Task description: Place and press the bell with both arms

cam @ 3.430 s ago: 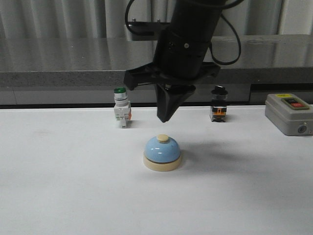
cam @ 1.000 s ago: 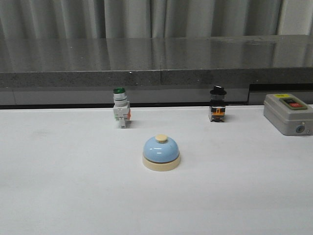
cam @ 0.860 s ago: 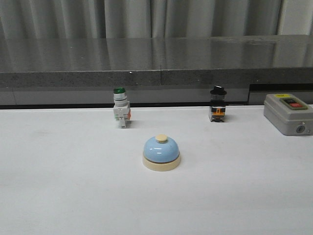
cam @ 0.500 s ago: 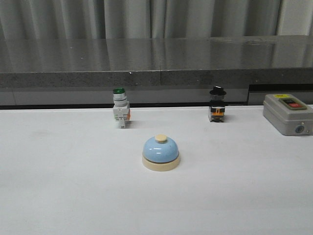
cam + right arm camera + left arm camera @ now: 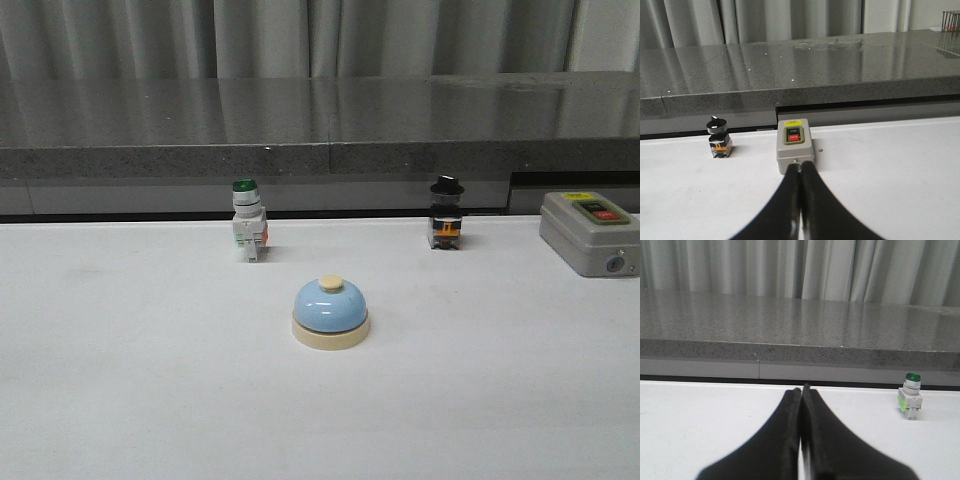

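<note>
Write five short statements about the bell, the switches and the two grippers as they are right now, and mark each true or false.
1. The bell stands upright on the white table, with nothing touching it. True.
2. The left gripper is wide open. False: its fingers are pressed together and hold nothing.
3. The green-capped switch stands behind the bell and to its left in the front view. True.
4. The right gripper is clamped on the grey box. False: it is shut and empty, and the box sits beyond its tips.
5. An arm hangs over the bell in the front view. False: no arm appears in that view.
</note>
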You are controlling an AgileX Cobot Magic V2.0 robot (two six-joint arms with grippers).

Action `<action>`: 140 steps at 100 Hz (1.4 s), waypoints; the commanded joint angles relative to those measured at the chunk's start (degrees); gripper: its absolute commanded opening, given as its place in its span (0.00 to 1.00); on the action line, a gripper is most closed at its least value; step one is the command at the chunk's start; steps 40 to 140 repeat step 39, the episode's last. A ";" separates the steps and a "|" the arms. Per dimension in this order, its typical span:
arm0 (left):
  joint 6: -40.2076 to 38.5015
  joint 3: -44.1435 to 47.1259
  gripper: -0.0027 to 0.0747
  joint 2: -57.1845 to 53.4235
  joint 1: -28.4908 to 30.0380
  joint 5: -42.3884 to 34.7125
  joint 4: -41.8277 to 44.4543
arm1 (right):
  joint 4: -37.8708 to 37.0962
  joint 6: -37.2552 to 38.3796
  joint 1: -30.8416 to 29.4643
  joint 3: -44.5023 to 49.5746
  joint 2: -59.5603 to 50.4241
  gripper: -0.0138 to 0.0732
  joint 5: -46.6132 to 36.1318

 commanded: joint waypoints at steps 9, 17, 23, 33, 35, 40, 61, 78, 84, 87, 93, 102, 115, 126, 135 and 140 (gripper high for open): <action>-0.31 2.42 0.01 -1.77 0.06 -4.38 -0.40 | -0.47 -0.05 -0.28 -0.88 -0.69 0.09 -4.83; -0.31 2.42 0.01 -1.77 0.06 -4.38 -0.40 | -0.47 -0.05 -0.28 -0.88 -0.69 0.09 -4.78; -0.31 2.42 0.01 -1.77 0.06 -4.38 -0.40 | -0.47 -0.05 -0.28 -0.88 -0.69 0.09 -4.78; -0.31 2.42 0.01 -1.77 0.06 -4.38 -0.40 | -0.47 -0.05 -0.28 -0.88 -0.69 0.09 -4.78; -0.31 2.42 0.01 -1.77 0.06 -4.38 -0.40 | -0.47 -0.05 -0.28 -0.88 -0.69 0.09 -4.78; -0.31 2.42 0.01 -1.77 0.06 -4.38 -0.40 | -0.47 -0.05 -0.28 -0.88 -0.69 0.09 -4.78; -0.31 2.42 0.01 -1.77 0.06 -4.38 -0.40 | -0.47 -0.05 -0.28 -0.88 -0.69 0.09 -4.78; -0.31 2.42 0.01 -1.77 0.06 -4.38 -0.40 | -0.47 -0.05 -0.28 -0.88 -0.69 0.09 -4.78; -0.31 2.42 0.01 -1.77 0.06 -4.38 -0.40 | -0.47 -0.05 -0.28 -0.88 -0.69 0.09 -4.78; -0.31 2.42 0.01 -1.77 0.06 -4.38 -0.40 | -0.47 -0.05 -0.28 -0.88 -0.69 0.09 -4.78; -0.31 2.42 0.01 -1.77 0.06 -4.38 -0.40 | -0.47 -0.05 -0.28 -0.88 -0.69 0.09 -4.78; -0.31 2.42 0.01 -1.77 0.06 -4.38 -0.40 | -0.47 -0.05 -0.28 -0.88 -0.69 0.09 -4.78; -0.31 2.42 0.01 -1.77 0.06 -4.38 -0.40 | -0.47 -0.05 -0.28 -0.88 -0.69 0.09 -4.78; -0.31 2.42 0.01 -1.77 0.06 -4.38 -0.40 | -0.47 -0.05 -0.28 -0.88 -0.69 0.09 -4.78; -0.31 2.42 0.01 -1.77 0.06 -4.38 -0.40 | -0.47 -0.05 -0.28 -0.88 -0.69 0.09 -4.78; -0.31 2.42 0.01 -1.77 0.06 -4.38 -0.40 | -0.47 -0.05 -0.28 -0.88 -0.69 0.09 -4.78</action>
